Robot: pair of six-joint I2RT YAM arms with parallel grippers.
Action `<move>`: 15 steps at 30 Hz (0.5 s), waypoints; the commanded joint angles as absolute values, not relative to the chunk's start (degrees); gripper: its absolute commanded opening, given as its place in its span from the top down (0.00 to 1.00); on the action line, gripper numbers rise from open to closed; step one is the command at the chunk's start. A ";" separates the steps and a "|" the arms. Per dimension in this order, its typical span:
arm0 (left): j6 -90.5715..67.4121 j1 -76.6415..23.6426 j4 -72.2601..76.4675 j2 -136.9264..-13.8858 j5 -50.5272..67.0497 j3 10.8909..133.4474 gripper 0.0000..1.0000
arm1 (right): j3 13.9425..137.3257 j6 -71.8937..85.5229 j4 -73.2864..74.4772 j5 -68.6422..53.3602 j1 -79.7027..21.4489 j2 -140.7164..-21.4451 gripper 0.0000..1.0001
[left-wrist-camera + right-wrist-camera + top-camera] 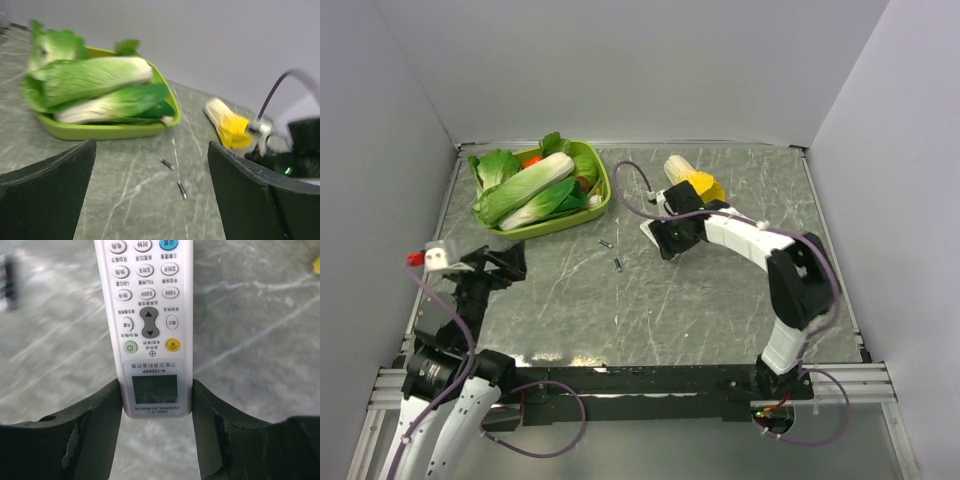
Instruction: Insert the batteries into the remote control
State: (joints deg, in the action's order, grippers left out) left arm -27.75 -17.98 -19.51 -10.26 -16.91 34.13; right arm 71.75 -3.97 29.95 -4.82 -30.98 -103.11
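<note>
Right gripper [156, 385] closed on the screen end of the remote control [150, 315], buttons up, just right of centre, beside the toy cabbage [692, 180]. Left of there, loose on the counter [720, 310], both batteries [618, 265]. Near left, left gripper [151, 150] spread wide.

The slim white plastic remote control [155, 325] sits button side up between the two black fingers of the right pincer [156, 390]. The fingers touch both its long sides at the end with the little grey screen. It has rows of small white buttons, plus a yellow, a green and a blue one. The two tiny, thin, dark batteries [618, 265] lie on their sides, a little apart, near the right pincer on its left, and out in front of the left pincer [151, 146].
</note>
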 commanded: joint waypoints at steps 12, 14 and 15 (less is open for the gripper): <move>-43.39 -17.84 -0.45 -33.21 25.29 34.90 0.03 | 54.06 -3.34 21.36 -14.24 -43.76 -64.26 0.85; -51.30 -17.93 6.99 -36.29 27.85 33.41 0.03 | 52.39 -2.73 19.87 -13.98 -45.86 -61.62 0.85; -55.42 -18.10 9.21 -37.26 29.69 32.96 0.03 | 51.95 -2.64 19.43 -13.63 -46.49 -60.92 0.85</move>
State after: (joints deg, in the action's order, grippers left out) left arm -39.11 -17.98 -5.08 -34.35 18.70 34.02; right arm 54.02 -3.79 24.86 -13.28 -44.03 -64.31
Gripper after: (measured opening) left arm 0.969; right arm 0.597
